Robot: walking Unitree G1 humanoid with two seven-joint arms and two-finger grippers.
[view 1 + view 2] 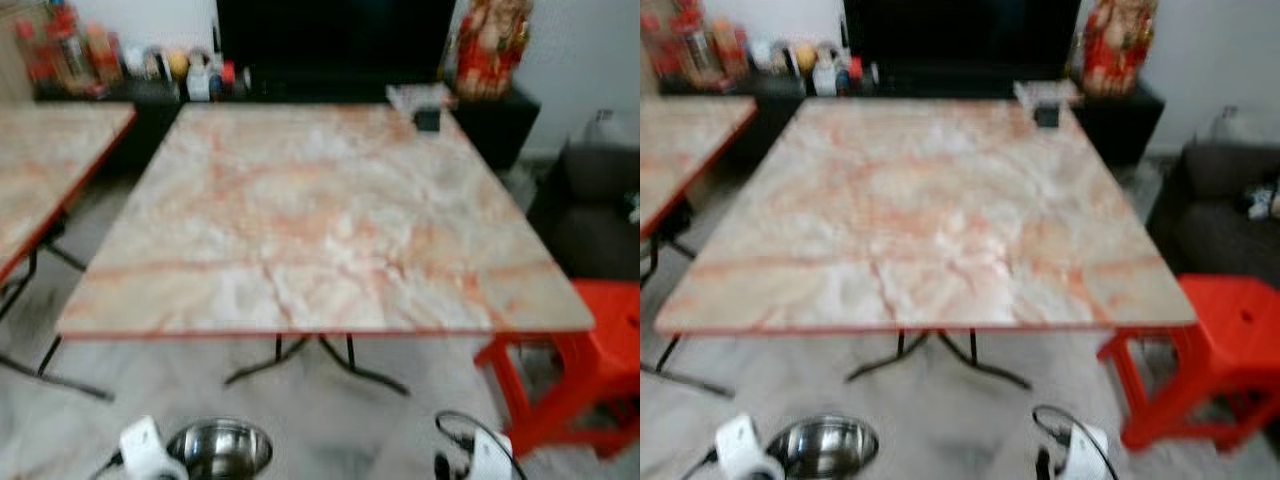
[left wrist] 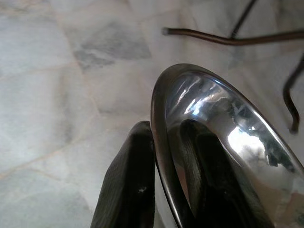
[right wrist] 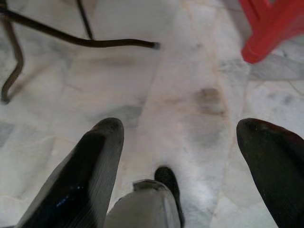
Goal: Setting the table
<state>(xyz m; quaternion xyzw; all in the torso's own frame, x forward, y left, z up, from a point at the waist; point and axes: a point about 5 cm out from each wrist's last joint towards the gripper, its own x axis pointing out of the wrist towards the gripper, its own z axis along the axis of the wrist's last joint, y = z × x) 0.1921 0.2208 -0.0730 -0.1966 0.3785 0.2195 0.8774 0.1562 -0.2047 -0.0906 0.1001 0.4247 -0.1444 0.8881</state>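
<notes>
Steel bowl [image 2: 223, 142] hangs low over the floor [image 2: 57, 95] before the marble tabletop [image 1: 320, 210], its rim clamped in my left tool [image 2: 161, 190]. My right tool [image 3: 185, 156] rides beside it, fingers spread wide apart, near a red stool [image 1: 590, 370].

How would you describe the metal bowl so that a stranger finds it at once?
Start at the big marble-patterned table with the red edge, then look down to the pale floor in front of it. There the left hand pinches the rim of the metal bowl. It is the one shiny, round, silver thing; the stool nearby is red plastic.
</notes>
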